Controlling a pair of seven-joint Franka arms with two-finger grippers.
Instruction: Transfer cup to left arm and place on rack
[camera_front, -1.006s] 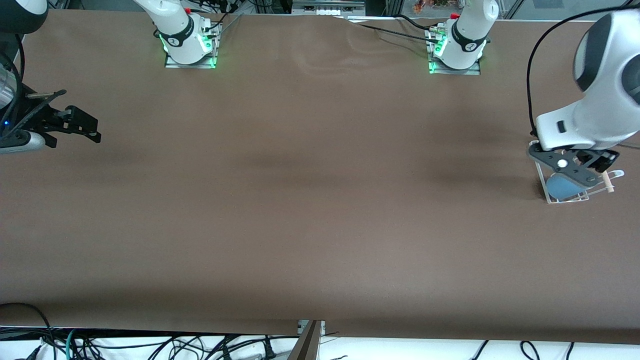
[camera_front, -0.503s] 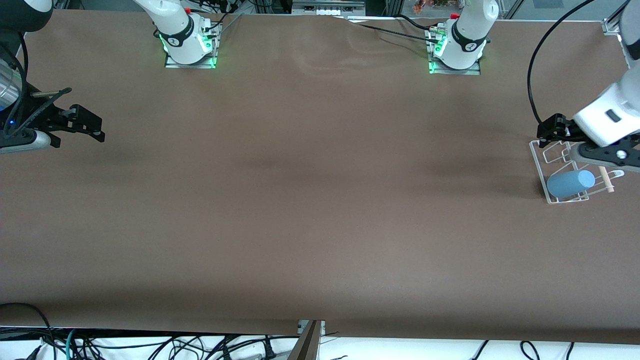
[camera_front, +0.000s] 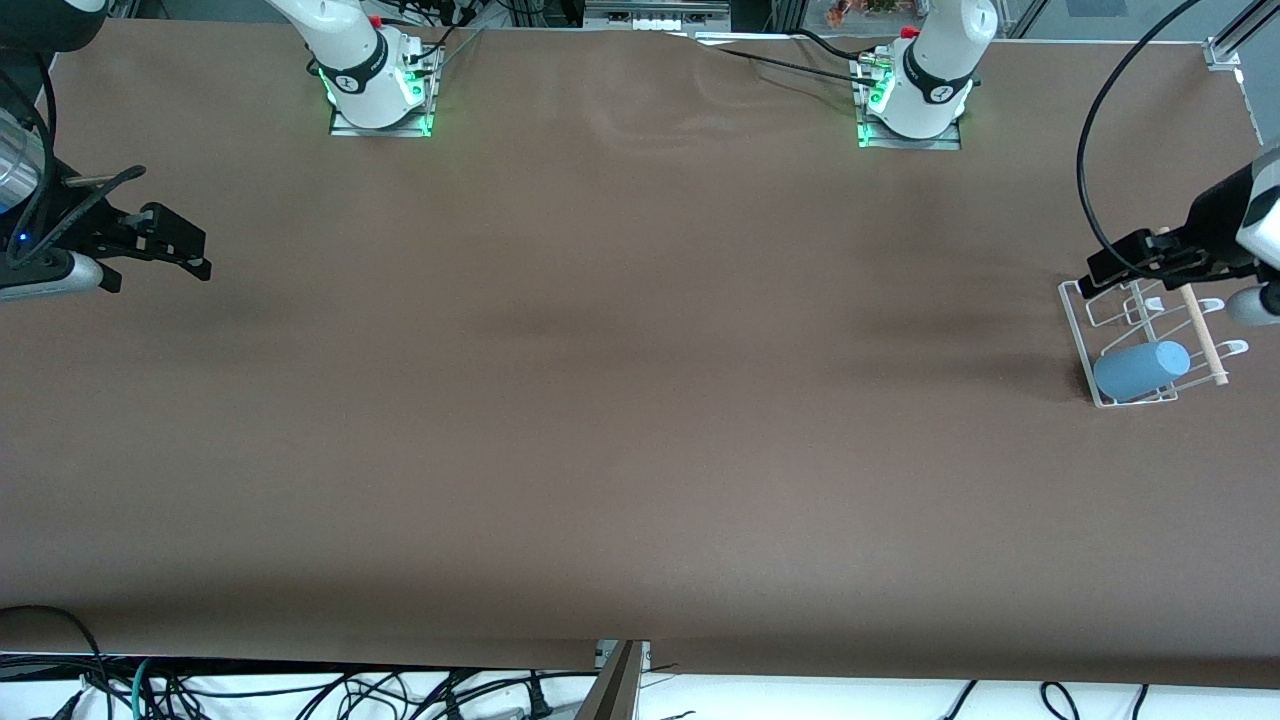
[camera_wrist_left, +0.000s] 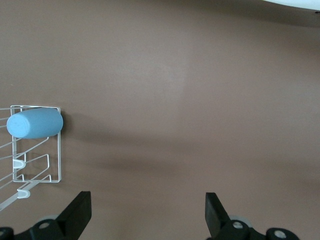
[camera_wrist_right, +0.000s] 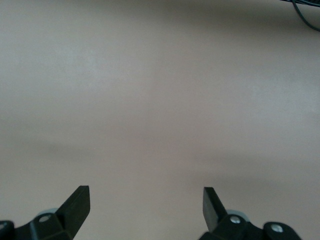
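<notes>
Light-blue plastic cup (camera_front: 1140, 369) lies on its side in the white wire rack (camera_front: 1078, 320).
Left hand (camera_front: 1125, 262), released, hovers over the rack; right hand (camera_front: 180, 250), released, waits above the brown bench (camera_front: 620, 400).

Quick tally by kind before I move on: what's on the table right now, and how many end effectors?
Cups: 1, the blue cup, lying on the rack
Racks: 1, the white wire rack
End effectors: 2, left end effector and right end effector, both open and empty
Total: 4
</notes>
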